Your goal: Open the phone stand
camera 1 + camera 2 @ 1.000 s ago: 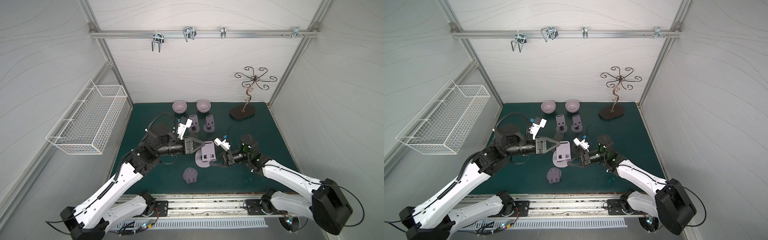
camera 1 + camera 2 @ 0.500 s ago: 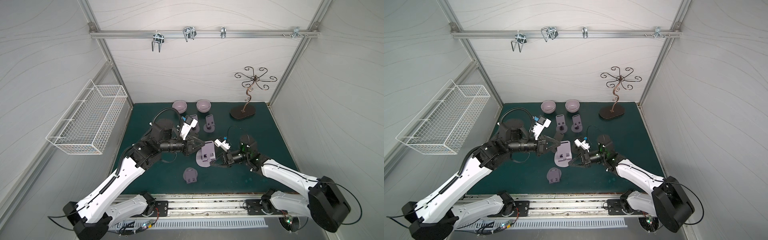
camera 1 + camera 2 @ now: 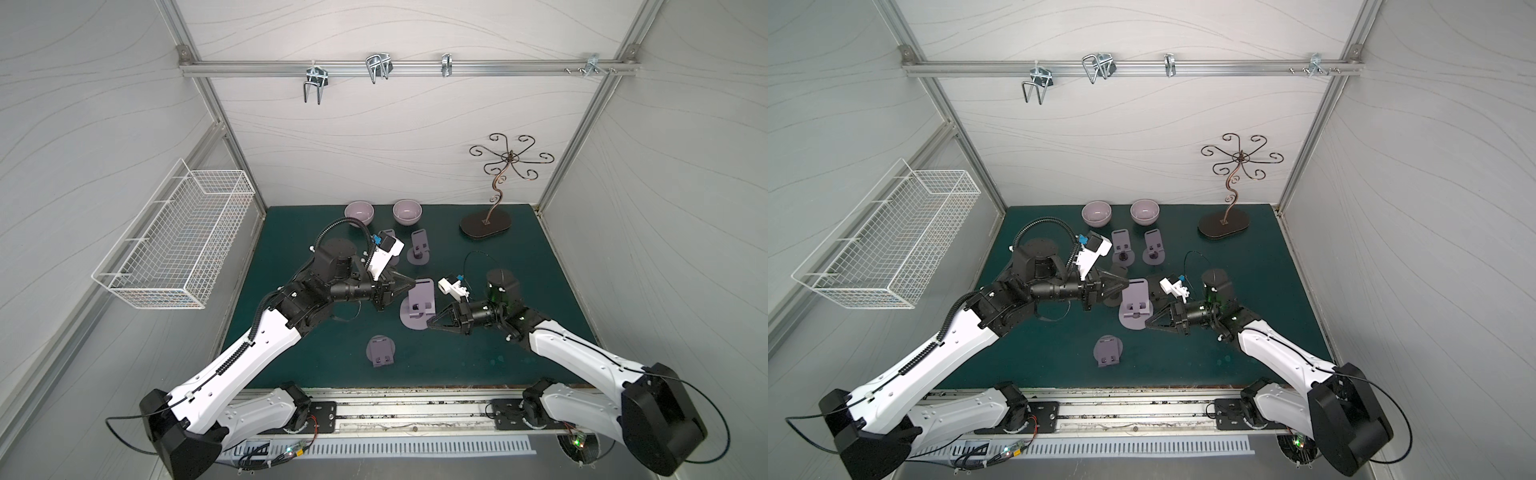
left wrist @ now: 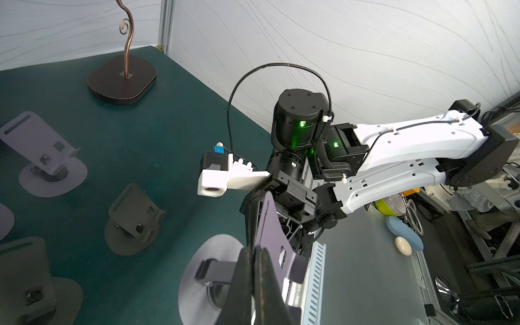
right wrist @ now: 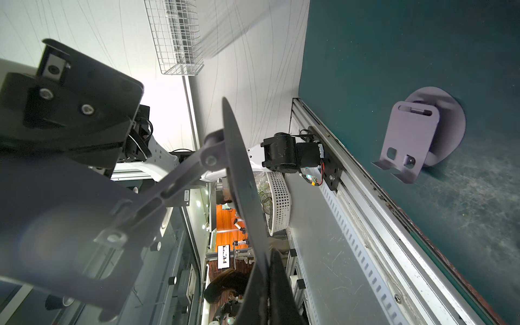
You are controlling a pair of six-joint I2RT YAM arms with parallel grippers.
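Phone stand (image 3: 420,296): centre of the green mat (image 3: 457,361), caught between both arms, plate tilted up off its round base.
Left gripper (image 3: 412,282): pinched tight on the plate's top edge.
Right gripper (image 3: 430,326): jaws together, gripping the base rim.

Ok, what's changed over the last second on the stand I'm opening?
The left pincer, shut on the phone stand by its plate's top edge, shifted slightly toward the right pincer, which stays shut on the base rim. The folded stand and bowls did not move.
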